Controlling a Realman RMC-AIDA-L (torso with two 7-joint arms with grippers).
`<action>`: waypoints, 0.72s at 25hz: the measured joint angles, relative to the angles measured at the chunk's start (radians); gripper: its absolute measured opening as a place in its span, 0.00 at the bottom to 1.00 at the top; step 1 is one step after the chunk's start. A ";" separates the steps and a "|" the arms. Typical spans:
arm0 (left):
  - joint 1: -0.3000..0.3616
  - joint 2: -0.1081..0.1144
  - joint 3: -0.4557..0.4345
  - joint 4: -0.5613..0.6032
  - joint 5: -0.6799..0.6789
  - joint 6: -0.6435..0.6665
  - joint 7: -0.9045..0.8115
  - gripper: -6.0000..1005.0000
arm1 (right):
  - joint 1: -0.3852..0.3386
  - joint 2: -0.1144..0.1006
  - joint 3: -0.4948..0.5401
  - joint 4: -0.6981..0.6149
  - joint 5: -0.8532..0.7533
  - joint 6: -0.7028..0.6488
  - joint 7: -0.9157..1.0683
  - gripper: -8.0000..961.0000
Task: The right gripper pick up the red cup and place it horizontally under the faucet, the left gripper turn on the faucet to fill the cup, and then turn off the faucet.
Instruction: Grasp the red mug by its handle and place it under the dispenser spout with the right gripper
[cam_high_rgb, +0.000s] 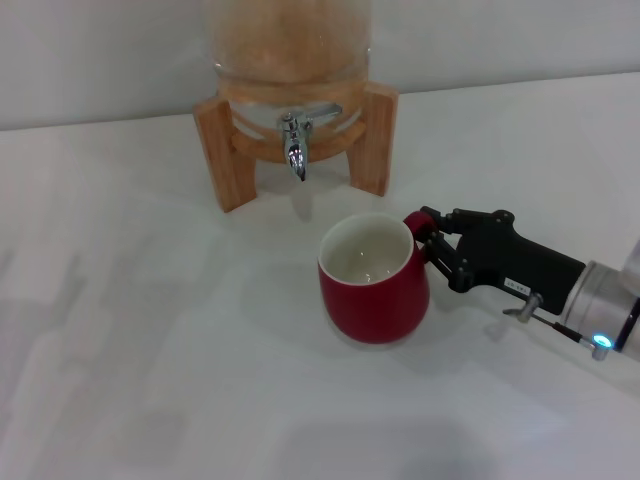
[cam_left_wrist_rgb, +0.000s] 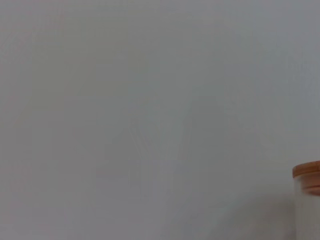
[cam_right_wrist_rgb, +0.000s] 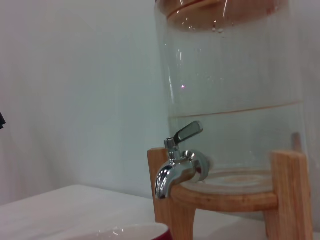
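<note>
White counter (cam_high_rgb: 150, 350): your right pincer (cam_high_rgb: 428, 243) grasps the red cup (cam_high_rgb: 375, 280) by its handle; carry it level beneath the faucet (cam_high_rgb: 297, 145).

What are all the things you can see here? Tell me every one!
red cup: one, dark red outside, white inside, held upright just above the table in front of the faucet, not under the spout.
faucet: one, shiny chrome, on the front of the glass jar, spout pointing down.
glass jar: one, clear, partly filled with water, sitting on the wooden stand.
wooden stand: one, light brown, at the back of the table.
table: one, white.
right pincer: one, black, at the cup's handle, fingers around it.
left pincer: not in view.
</note>
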 joint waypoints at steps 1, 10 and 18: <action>-0.004 0.000 0.000 0.000 0.000 -0.003 0.000 0.87 | 0.008 0.000 0.000 0.000 0.000 0.008 0.007 0.16; -0.012 0.001 0.000 0.000 0.000 -0.008 -0.014 0.87 | 0.057 0.000 0.002 -0.001 0.000 0.047 0.024 0.16; -0.014 0.003 0.000 0.000 -0.001 -0.008 -0.014 0.87 | 0.092 0.000 0.008 0.000 0.000 0.095 0.035 0.16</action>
